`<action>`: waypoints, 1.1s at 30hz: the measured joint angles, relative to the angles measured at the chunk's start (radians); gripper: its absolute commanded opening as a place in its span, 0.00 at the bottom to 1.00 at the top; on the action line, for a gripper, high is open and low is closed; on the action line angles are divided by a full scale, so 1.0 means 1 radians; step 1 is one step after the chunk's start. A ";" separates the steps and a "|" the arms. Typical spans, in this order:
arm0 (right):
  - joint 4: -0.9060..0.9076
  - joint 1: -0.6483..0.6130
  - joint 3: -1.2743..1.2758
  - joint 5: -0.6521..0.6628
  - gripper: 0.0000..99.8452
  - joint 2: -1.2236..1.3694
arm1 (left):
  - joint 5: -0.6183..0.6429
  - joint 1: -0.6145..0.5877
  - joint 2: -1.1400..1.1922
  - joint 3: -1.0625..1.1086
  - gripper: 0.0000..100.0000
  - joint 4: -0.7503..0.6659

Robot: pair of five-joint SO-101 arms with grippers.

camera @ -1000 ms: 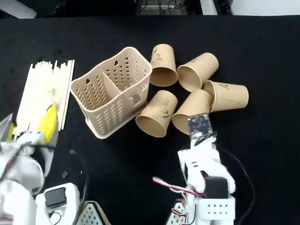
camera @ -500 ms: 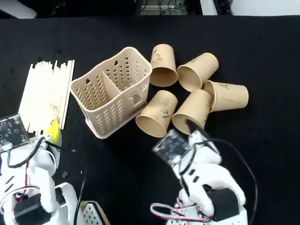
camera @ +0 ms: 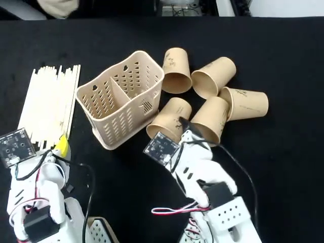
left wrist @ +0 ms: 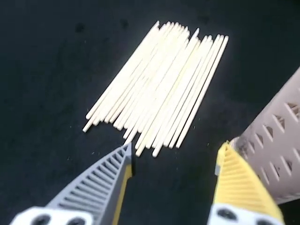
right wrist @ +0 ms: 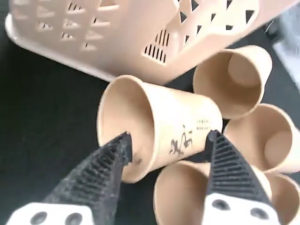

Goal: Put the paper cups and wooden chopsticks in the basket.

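Several tan paper cups lie on their sides right of the beige basket (camera: pixel 123 97); the nearest cup (camera: pixel 170 122) rests by the basket's lower right corner. My right gripper (right wrist: pixel 167 140) is open, its black fingers straddling that cup (right wrist: pixel 154 124) from above near its mouth, and sits over the same spot from overhead (camera: pixel 183 126). A sheaf of wooden chopsticks (camera: pixel 49 105) lies flat left of the basket. My left gripper (left wrist: pixel 173 157) stands open just short of the near ends of the chopsticks (left wrist: pixel 161 91), its yellow finger (camera: pixel 62 146) at their near end.
The basket (right wrist: pixel 140 33) has two compartments split by a divider and perforated walls. Other cups (camera: pixel 176 70) (camera: pixel 213 76) (camera: pixel 244 103) (camera: pixel 209 119) crowd together right of it. Black tabletop lies open toward the far right and the back.
The right arm swung left and forward from over a cup further right, bringing its open fingers over the cup nearest the basket. The left arm came down toward the near ends of the chopsticks.
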 measured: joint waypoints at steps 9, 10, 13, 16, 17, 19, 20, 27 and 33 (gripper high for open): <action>-0.247 0.095 0.123 0.064 0.01 -0.031 | 0.003 0.000 0.000 0.100 0.29 -0.061; -0.253 0.104 0.123 0.064 0.01 -0.040 | 0.011 0.000 0.000 0.112 0.29 -0.069; -0.259 0.109 0.123 0.066 0.01 -0.069 | 0.028 0.000 0.003 0.126 0.29 -0.075; -0.259 0.110 0.123 0.043 0.01 -0.103 | 0.034 0.000 0.000 0.126 0.29 -0.075; -0.259 0.110 0.123 0.021 0.01 -0.117 | 0.034 0.000 0.000 0.126 0.29 -0.075; -0.247 0.114 0.123 -0.012 0.01 -0.149 | 0.034 0.000 0.000 0.126 0.29 -0.075; -0.224 0.123 0.123 -0.026 0.01 -0.167 | 0.034 0.000 0.000 0.126 0.29 -0.075; 0.157 0.192 -0.106 -0.097 0.01 -0.299 | 0.034 0.000 0.000 0.126 0.29 -0.075; 0.451 0.193 -0.423 -0.170 0.01 -0.302 | 0.040 0.000 -0.002 0.170 0.29 -0.110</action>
